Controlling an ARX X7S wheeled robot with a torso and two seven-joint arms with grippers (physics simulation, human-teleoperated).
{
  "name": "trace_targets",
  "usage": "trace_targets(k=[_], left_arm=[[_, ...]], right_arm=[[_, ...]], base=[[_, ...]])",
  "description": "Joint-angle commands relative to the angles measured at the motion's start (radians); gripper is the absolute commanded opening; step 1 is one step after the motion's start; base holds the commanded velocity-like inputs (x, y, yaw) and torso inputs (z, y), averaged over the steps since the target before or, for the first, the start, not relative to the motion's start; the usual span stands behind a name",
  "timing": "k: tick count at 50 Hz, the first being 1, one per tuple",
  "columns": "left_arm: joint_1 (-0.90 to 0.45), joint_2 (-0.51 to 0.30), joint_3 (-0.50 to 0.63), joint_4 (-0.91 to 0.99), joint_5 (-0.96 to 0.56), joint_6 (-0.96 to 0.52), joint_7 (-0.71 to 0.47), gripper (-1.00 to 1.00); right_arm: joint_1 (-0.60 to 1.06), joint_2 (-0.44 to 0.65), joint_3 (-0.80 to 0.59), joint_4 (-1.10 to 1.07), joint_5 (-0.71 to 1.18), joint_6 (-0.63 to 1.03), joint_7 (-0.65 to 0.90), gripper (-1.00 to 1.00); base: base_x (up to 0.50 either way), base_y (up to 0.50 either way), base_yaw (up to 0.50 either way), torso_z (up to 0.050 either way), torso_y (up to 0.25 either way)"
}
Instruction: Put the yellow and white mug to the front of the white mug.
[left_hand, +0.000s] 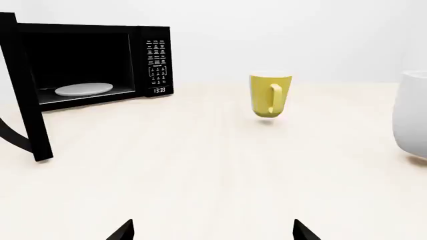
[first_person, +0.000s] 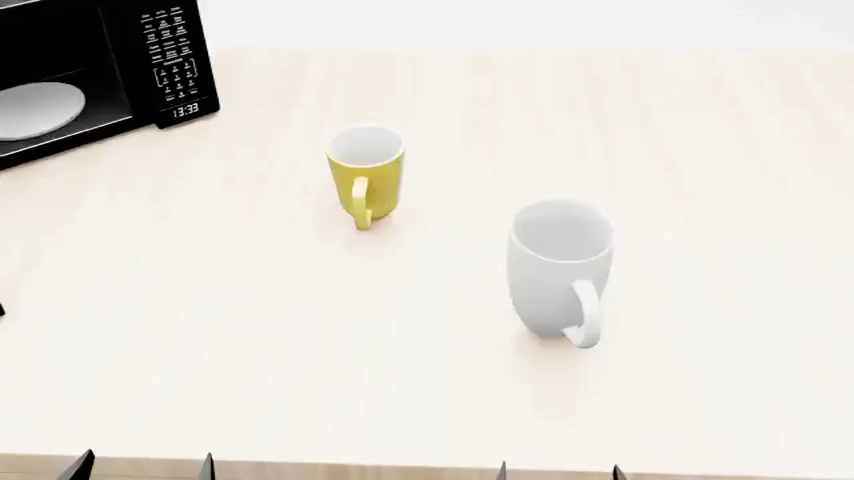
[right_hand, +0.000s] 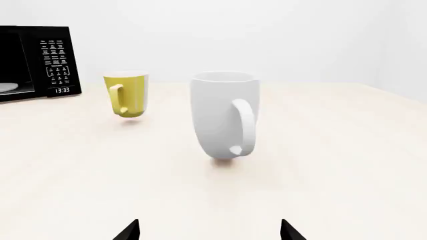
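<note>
Two mugs stand upright on the pale surface, well apart from each other. The yellow and white mug sits farther back and to the left, its handle facing the robot. The white mug stands nearer and to the right, handle also toward the robot. One black microwave sits at the far left, door open, one plate inside. Both the left claw and right claw are spread and empty, low at the near edge.

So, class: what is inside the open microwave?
Inside the microwave lies a white plate, flat on the floor of the cavity. Nothing shows on it. The cavity's dark back and corners cannot be made out.
</note>
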Motion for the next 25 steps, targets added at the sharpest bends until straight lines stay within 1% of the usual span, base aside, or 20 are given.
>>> trace_targets(k=[1,5,7,10,18,21,25], left_arm=[[-0.004,-0.015,0.027,-0.005,0.010,-0.001,-0.034,1.00],[-0.006,-0.025,0.046,-0.012,0.021,-0.020,-0.068,1.00],[0.000,-0.032,0.051,0.002,-0.017,-0.035,-0.047,1.00],[0.010,-0.041,0.070,0.025,0.000,-0.032,-0.066,1.00],[-0.003,-0.058,0.090,-0.003,0.014,-0.020,-0.103,1.00],[0.001,-0.068,0.102,0.005,0.021,-0.011,-0.106,1.00],[-0.004,-0.077,0.106,0.003,0.022,-0.009,-0.115,1.00]], right_arm=[[0.012,0.016,-0.018,0.013,0.064,0.033,-0.020,1.00],[-0.007,0.028,-0.025,-0.051,0.084,0.068,0.004,1.00],[-0.012,0.035,-0.036,-0.063,0.091,0.079,0.008,1.00],[-0.012,0.040,-0.046,-0.052,0.091,0.065,0.023,1.00],[-0.005,0.061,-0.057,-0.057,0.098,0.068,0.048,1.00],[0.008,0.095,-0.013,-0.102,0.121,0.114,0.063,1.00],[0.013,0.143,0.077,-0.199,0.155,0.172,0.103,1.00]], base=[[0.00,0.00,0.00,0.000,0.000],[0.00,0.00,0.00,0.000,0.000],[0.00,0.00,0.00,0.000,0.000],[0.00,0.00,0.00,0.000,0.000],[0.00,0.00,0.00,0.000,0.000],[0.00,0.00,0.00,0.000,0.000],[0.00,0.00,0.00,0.000,0.000]])
